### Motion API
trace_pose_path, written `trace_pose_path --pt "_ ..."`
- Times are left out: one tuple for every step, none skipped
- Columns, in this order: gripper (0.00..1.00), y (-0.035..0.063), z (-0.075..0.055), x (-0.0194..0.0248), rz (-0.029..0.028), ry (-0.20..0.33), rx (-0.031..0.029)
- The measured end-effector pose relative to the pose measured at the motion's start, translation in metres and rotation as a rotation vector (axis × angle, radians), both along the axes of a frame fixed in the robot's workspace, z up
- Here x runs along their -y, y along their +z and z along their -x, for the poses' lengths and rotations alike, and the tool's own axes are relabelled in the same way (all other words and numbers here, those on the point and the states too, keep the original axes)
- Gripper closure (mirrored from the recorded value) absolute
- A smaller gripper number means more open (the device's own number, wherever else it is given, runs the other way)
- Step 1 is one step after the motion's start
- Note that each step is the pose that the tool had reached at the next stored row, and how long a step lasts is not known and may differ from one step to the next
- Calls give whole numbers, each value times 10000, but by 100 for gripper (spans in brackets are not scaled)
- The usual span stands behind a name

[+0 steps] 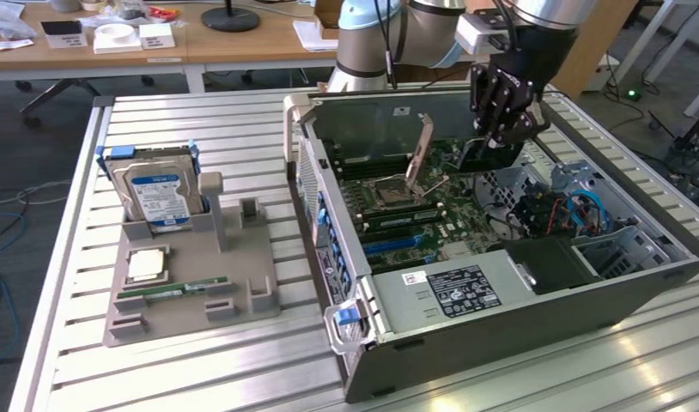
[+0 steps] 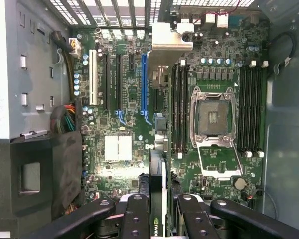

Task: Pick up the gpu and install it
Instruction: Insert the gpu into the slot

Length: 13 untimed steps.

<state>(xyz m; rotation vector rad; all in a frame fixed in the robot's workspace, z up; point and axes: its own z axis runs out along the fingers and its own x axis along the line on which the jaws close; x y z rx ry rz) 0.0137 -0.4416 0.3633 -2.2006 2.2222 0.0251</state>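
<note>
gpu (image 2: 156,220) in pincer (image 2: 161,201), apparently over motherboard slots (image 2: 143,84)

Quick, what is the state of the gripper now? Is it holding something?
Gripper: closed on the graphics card, over the open computer case.

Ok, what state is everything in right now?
claw: shut on the gpu, over the motherboard.
gpu: held, not seated.
computer case: side open.
CPU socket: open, empty.
blue slot: empty.
hard drive: upright in the grey holder.
memory stick: lying flat in the holder.
</note>
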Motion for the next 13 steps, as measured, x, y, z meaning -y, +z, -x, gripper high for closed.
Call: trace_pose_path --pt "74 0 0 0 0 0 0" --pt "74 -1 0 0 -1 -1 1" --pt "74 -1 0 0 -2 -1 1" --pt "74 -2 1 0 -3 -2 1" --pt "74 -2 1 0 -2 -2 1" --pt "74 -8 1 0 -6 -2 2" --pt "74 -22 1 0 -8 -2 2" --pt "74 -38 2 0 -5 -2 1" --pt "74 -55 3 0 -2 -2 1" --pt "74 -74 4 0 -4 -2 1" --pt "74 -91 5 0 -3 -2 1" --pt "74 -107 6 0 -3 -3 1" --pt "74 -118 7 0 -3 -2 1"
